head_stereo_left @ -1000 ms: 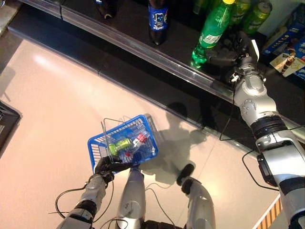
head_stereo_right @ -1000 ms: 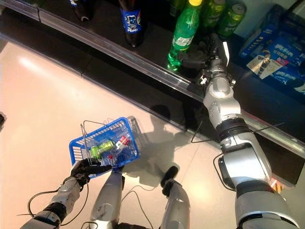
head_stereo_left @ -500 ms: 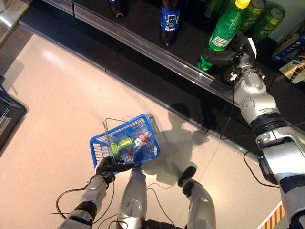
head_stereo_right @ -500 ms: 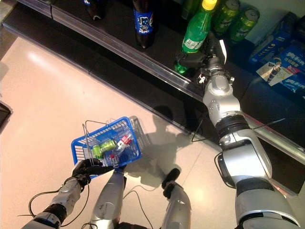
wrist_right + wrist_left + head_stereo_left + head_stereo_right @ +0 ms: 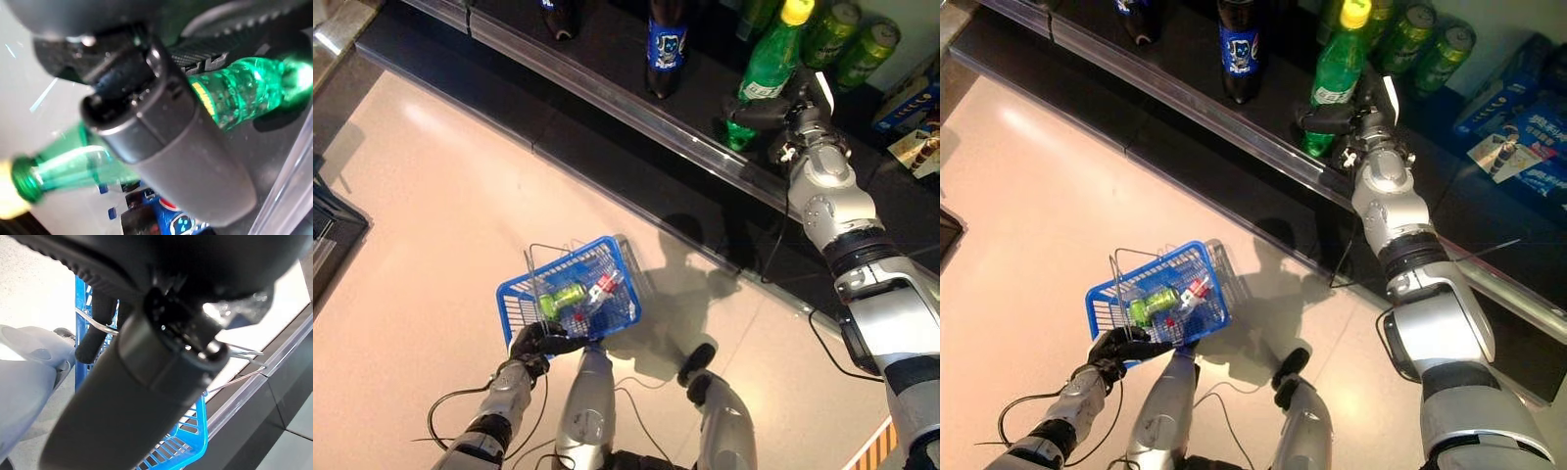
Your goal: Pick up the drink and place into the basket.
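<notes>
A green bottle (image 5: 766, 73) with a yellow cap stands on the dark shelf (image 5: 607, 44); it also shows in the right eye view (image 5: 1336, 78). My right hand (image 5: 783, 110) is open round its lower body, and the right wrist view shows the bottle (image 5: 234, 95) between fingers and thumb. My left hand (image 5: 536, 342) is shut on the wire handles of the blue basket (image 5: 514, 304), which hangs low at the left above the floor. A green can (image 5: 564, 294) and other drinks lie in the basket. The basket shows in the left wrist view (image 5: 193, 431).
A dark bottle with a blue label (image 5: 666, 49) stands on the shelf to the left of the green bottle. Green cans (image 5: 847, 39) stand behind it at the right. Blue packets (image 5: 1528, 127) lie at the far right. A clear rail (image 5: 636, 113) edges the shelf.
My open right hand has moved further round the green bottle. The camera has shifted slightly. The left hand and the basket have kept still.
</notes>
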